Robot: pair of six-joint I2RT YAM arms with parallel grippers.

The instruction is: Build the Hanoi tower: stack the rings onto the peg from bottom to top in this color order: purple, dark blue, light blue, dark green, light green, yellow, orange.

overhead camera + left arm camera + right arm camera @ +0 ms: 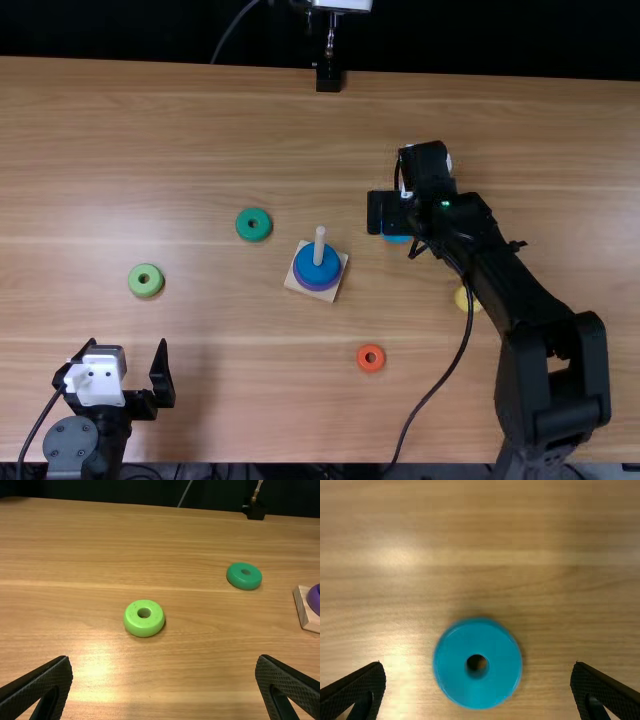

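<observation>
"What are you working on?"

"A light brown wooden desk (200,120), with a dark backdrop (150,35) beyond its far edge."

"And your right gripper (478,664)?"

"Wide open and empty. The light blue ring (450,665) lies flat on the desk, in the space between my fingers as my wrist sees it, with a gap on either side."

"Farther out?"

"The yellow ring (462,298) is partly under my right arm, and the orange ring (370,366) lies nearer the desk's near edge. The peg (319,240) stands on its square base (343,263), between my two arms. Past it lie the dark green ring (244,228) and the light green ring (146,290). My left gripper (164,657) is spread wide too, nothing in it."

"How far along are you?"

"Two of seven, I'd say: the purple ring (318,287) is at the bottom, the dark blue ring (309,267) on top of it. That order is right. Five are left: light blue comes next, then dark green, light green, yellow, orange."

"Any labels to help you?"

"None I can read on the rings; I go by colour."
</observation>
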